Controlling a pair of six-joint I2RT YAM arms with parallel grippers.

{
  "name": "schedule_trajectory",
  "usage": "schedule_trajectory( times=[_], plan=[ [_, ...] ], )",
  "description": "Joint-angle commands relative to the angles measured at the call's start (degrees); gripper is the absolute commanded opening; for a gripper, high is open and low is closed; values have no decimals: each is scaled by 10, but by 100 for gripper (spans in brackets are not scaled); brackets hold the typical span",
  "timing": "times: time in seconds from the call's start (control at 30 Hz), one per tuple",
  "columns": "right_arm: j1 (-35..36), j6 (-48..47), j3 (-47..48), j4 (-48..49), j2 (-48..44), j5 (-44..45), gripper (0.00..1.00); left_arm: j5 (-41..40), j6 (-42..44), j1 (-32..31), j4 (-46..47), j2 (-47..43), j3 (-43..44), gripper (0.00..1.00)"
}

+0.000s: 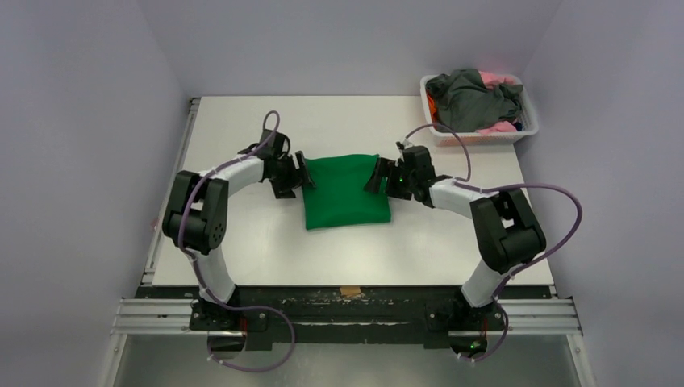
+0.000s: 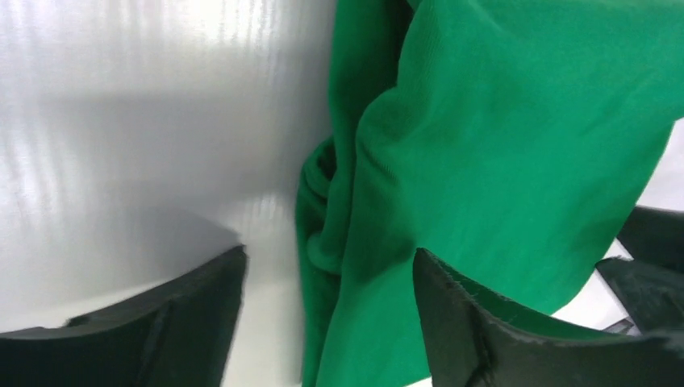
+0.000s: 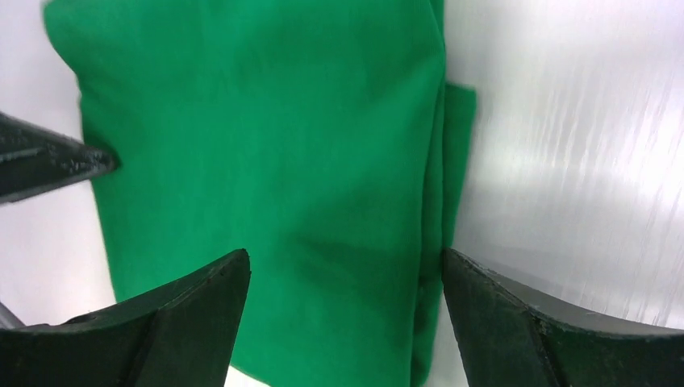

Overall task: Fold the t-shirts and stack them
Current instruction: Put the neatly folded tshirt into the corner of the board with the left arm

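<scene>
Plain white table (image 1: 242,242) here. A folded green t-shirt (image 1: 345,192) lies flat on it around the middle of the frame. A white slatted basket (image 1: 492,138) sits on the table's upper right corner, well apart from the shirt.

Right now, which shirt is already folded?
The green shirt, folded flat on the table between the left gripper and right gripper; the grey shirt and pink shirt lie crumpled in the basket.
</scene>
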Motion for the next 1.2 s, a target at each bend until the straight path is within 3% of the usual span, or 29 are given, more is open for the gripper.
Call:
schedule_trajectory(
  times=[0.0, 0.17, 0.2, 0.43, 0.5, 0.6, 0.77, 0.9, 1.17],
  plan=[
    [2, 21, -43, 50, -43, -4, 87, 3, -1, -19, -2, 63, 48, 63],
    [2, 20, -72, 20, -119, 37, 86, -24, 14, -39, -58, 116, 119, 4],
    [1, 19, -77, 15, -135, 45, 86, -46, 21, -44, -74, 125, 138, 0],
    [1, -26, -79, -39, -206, 101, 87, -277, 68, -43, -225, 156, 272, 0],
    [1, -26, -85, -39, -220, 118, 88, -285, 110, -38, -226, 160, 296, 0],
    [1, -15, -92, -53, -242, 166, 89, -391, 128, -26, -307, 184, 395, 0],
    [1, 7, -122, -55, -295, 263, 92, -518, 212, 8, -315, 237, 498, 0],
    [1, 2, -141, -44, -326, 312, 92, -543, 261, 47, -308, 279, 563, 0],
    [1, -9, -151, -8, -322, 314, 95, -473, 271, 144, -273, 335, 677, 0]
  ],
)
